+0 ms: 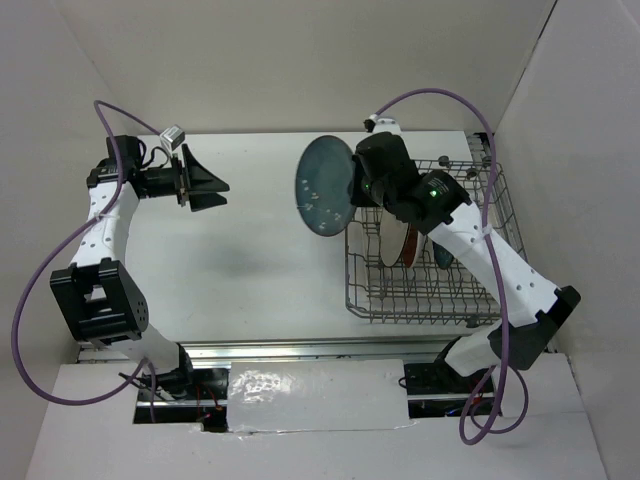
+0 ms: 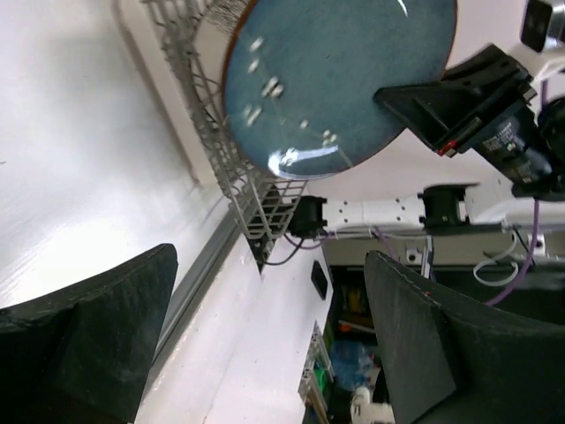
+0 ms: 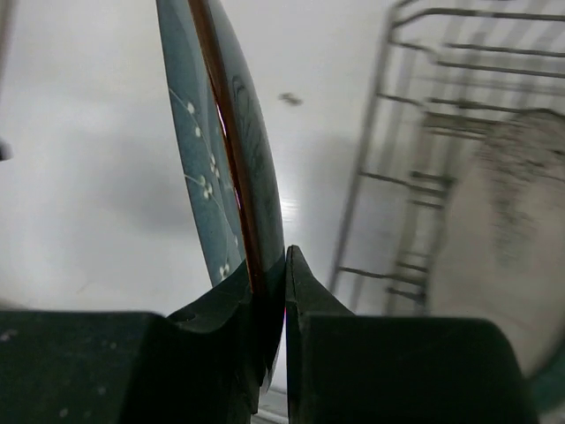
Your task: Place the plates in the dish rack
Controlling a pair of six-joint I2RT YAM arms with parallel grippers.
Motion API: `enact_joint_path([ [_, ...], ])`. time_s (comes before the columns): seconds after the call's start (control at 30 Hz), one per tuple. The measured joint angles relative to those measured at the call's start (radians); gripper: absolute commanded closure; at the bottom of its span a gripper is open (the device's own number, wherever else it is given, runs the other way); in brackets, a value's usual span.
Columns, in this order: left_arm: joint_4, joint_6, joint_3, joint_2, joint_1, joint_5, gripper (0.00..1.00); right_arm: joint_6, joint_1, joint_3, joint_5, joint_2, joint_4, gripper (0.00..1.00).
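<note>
The right tool [image 3: 284, 265] is pinched almost closed on the rim of a teal-blue plate [image 1: 323, 188], one pad on each side of the edge. It holds the plate on edge in the air, just beyond the left side of the dish rack [image 1: 420, 312]. The left tool [image 1: 205, 185] gapes wide and holds nothing. It sits well to the left over the surface [image 1: 240, 260], pointing toward the plate.

The step in hand looks like carrying this plate over the rack and lowering it into a free slot. Done well, the plate is kept upright and turned parallel to the tines, so that its lower rim drops between two of them rather than landing on top. The grip takes only a narrow bit of rim, so a slow, steady move would guard against swinging or slipping.

In the rack three plates stand on edge close together near the middle: a pale plate [image 1: 391, 243], a red plate [image 1: 410, 247] just beside it, and a second teal plate [image 1: 443, 255] further right. The nearer wire rows appear free.
</note>
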State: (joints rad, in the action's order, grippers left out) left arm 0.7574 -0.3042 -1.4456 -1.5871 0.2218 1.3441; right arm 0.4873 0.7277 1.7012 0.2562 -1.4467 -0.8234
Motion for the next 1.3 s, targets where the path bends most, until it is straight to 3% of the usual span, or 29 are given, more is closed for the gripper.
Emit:
enact_joint_path([
  [0.27,0.008,-0.062,-0.006,0.001,0.063,-0.135,0.01,-0.036,0.026,0.011,0.412,0.077,-0.203,1.0],
  [0.53,0.006,-0.092,-0.005,0.001,0.068,-0.189,0.01,-0.021,0.073,0.023,0.613,0.071,-0.317,1.0],
  [1.3,0.013,-0.091,0.008,0.001,0.068,-0.263,0.01,0.118,0.112,-0.115,0.639,-0.005,-0.42,1.0],
])
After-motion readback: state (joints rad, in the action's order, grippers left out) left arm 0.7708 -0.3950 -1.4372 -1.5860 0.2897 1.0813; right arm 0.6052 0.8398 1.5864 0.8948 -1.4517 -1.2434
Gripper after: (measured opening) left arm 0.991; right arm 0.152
